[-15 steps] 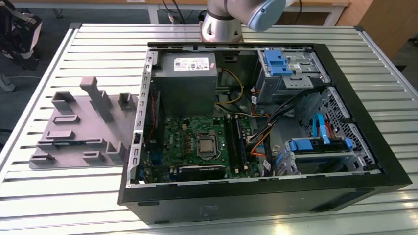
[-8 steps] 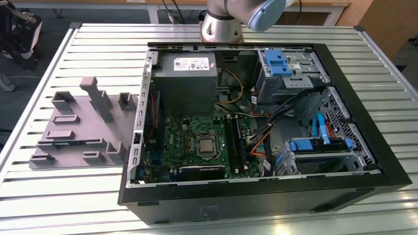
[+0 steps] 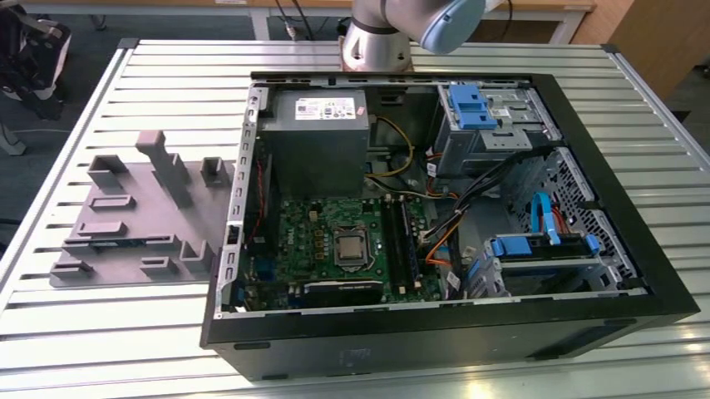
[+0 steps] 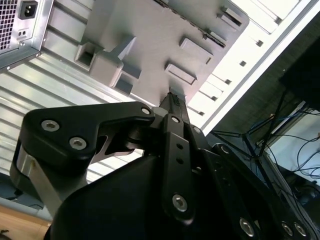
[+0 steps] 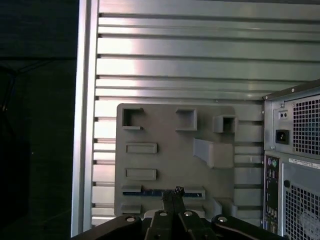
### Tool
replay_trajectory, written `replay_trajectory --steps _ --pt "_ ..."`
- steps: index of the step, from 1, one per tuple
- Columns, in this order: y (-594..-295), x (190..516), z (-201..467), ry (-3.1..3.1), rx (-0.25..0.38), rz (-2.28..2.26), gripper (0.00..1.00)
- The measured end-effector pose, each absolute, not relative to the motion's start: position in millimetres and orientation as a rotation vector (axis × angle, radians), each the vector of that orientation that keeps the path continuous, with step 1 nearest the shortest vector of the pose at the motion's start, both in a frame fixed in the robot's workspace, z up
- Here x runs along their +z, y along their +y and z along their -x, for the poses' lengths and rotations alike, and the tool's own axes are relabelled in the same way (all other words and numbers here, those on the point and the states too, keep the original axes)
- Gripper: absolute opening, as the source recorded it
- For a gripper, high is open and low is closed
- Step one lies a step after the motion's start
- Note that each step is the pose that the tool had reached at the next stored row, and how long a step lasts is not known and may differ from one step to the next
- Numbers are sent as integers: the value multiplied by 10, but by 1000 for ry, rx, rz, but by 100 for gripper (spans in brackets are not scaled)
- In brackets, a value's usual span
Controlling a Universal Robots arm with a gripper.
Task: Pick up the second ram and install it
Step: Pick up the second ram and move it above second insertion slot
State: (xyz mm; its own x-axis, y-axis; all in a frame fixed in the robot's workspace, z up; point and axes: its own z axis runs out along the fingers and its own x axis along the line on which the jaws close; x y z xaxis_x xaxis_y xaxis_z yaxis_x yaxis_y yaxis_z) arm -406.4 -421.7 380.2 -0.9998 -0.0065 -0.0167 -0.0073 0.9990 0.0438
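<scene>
We see the gripper (image 5: pixel 172 194) closed on nothing. Below its tips the ram (image 5: pixel 145 192) lies in the grey tray (image 5: pixel 170 165) on the slatted metal surface (image 5: pixel 175 65). Cables (image 4: pixel 265 135) trail beyond the edge.

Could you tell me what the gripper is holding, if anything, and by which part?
Nothing is held: the gripper is shut and empty, and the second ram lies in the grey holder tray.
</scene>
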Motion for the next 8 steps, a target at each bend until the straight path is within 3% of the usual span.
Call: replay_trajectory --steps 8 --pt "-4217 3802 4066 3124 69 114 11"
